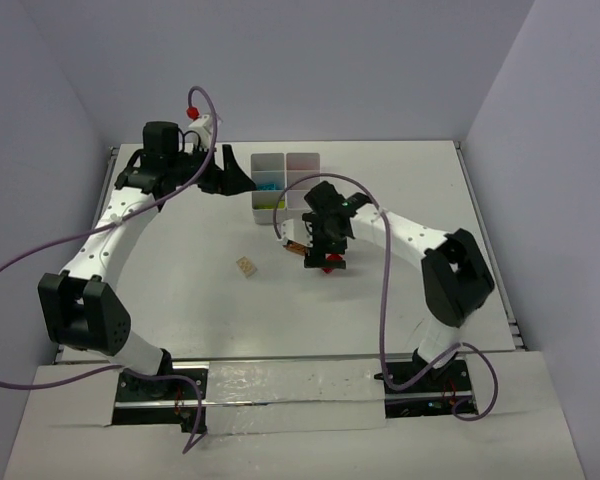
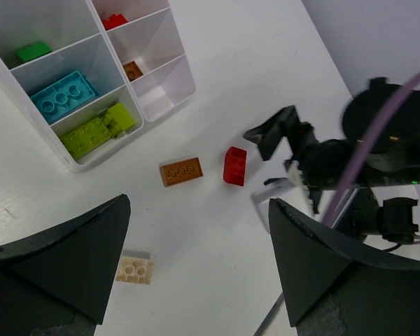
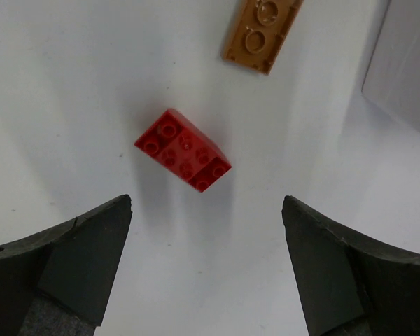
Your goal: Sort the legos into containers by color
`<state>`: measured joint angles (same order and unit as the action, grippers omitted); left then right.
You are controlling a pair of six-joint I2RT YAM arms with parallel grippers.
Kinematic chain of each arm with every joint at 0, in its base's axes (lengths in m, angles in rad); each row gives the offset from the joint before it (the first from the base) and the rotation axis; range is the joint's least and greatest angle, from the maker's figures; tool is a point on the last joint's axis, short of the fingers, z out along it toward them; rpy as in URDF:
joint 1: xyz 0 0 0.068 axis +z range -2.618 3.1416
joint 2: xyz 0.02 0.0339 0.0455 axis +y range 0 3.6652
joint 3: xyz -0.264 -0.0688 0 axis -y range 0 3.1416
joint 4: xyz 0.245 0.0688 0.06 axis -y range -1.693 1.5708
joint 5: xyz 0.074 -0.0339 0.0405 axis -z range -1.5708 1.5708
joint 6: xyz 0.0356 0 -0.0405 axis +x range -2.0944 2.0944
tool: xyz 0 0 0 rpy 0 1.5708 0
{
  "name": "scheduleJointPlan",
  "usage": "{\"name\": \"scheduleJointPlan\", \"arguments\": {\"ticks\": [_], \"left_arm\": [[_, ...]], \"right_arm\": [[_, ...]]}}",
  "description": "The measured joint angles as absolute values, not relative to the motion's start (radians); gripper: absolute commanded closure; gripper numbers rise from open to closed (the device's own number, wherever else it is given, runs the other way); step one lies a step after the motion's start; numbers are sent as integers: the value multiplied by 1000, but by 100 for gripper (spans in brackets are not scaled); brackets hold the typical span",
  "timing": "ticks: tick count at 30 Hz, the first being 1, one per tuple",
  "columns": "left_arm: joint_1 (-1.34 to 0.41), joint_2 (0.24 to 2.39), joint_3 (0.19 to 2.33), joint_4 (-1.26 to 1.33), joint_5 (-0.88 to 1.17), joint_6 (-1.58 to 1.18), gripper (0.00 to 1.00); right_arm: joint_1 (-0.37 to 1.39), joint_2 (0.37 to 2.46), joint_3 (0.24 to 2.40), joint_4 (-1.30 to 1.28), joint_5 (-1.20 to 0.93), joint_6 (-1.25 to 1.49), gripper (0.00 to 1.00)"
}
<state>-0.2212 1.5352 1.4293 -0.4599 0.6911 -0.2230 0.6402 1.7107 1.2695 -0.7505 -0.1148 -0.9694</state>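
though most of the legos already sit in the tray (image 2: 164,94), the sort is not finished. judging by the left wrist view, five of the six cells have something in them: a green brick (image 2: 33,50), a cyan brick (image 2: 64,94), two lime bricks (image 2: 98,129) together, a red piece (image 2: 114,21) and a small brown piece (image 2: 132,70), each colour in its own cell. one corner cell, nearest the loose bricks, is bare.

three bricks lie loose on the table (image 2: 266,70): a brown brick (image 2: 181,171) just beside a red brick (image 3: 184,149), both near the tray, and a tan brick (image 2: 134,269) further off.

the right gripper (image 3: 206,224) hovers over the red brick with its jaws spread wide, one finger to each side and neither touching it; it holds nothing. the left gripper (image 2: 199,210) is likewise spread and empty, hanging above the table near the tray.

what is left, then: red to the red cell, brown to the brown cell, and tan most likely to the bare cell. the red brick looks like the next pick, needing a descent and a squeeze.
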Motion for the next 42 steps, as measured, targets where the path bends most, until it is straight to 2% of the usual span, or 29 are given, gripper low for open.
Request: {"name": "scheduleJointPlan", "arguments": {"ticks": [7, 15, 22, 30, 42], "left_arm": [[-92, 1535, 1421, -461, 848, -228, 10], [34, 1536, 1422, -461, 989, -251, 10], [61, 1536, 1422, -460, 1019, -255, 9], [62, 1536, 1422, -464, 1026, -254, 8], [68, 1540, 1422, -468, 1026, -254, 8]], "right_arm": [[676, 1916, 1435, -874, -30, -1086, 7], [736, 1962, 1464, -947, 42, -1097, 7], [780, 1979, 1464, -963, 71, -1093, 8], [803, 2022, 1419, -921, 169, -1098, 14], [873, 2022, 1322, -859, 331, -1146, 32]]}}
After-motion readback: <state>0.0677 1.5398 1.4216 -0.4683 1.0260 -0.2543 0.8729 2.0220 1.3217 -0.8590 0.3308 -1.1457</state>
